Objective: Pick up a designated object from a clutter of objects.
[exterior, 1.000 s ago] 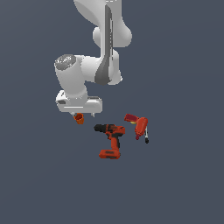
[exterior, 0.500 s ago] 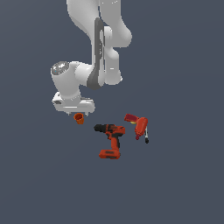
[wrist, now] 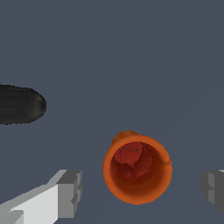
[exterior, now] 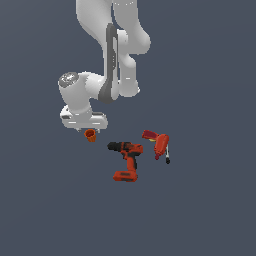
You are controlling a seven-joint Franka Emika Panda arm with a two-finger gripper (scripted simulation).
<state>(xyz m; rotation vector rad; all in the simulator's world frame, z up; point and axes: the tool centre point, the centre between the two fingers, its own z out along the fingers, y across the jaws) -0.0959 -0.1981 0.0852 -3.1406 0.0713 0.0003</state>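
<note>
The arm is bent low over the floor so that its gripper [exterior: 86, 129] hangs just above the cup [exterior: 90, 135], which sits apart from the rest of the clutter on the exterior view's left, with the drill [exterior: 127, 158] near it toward the right and the red tool [exterior: 160, 146] beyond that. That stance makes sense for a top-down grasp: the cup stands away from its neighbours, so the hand can come straight over it without brushing the drill. In the wrist view the cup [wrist: 137, 173] shows its open mouth toward the camera, rim round and inside reddish, which suggests it stands upright or nearly so and that the wrist is lined up roughly over it. One light grey finger [wrist: 65, 194] shows on one side of the cup and the edge of the other finger [wrist: 213, 187] at the far border of the picture, with bare floor between each finger and the rim; the gripper is spread wide, holds nothing and touches nothing. The cup lies between the fingers but nearer one than the other, though the oblique wrist angle makes this hard to judge. The dark rounded shape [wrist: 21, 105] at the wrist view's edge is probably the drill's nose
</note>
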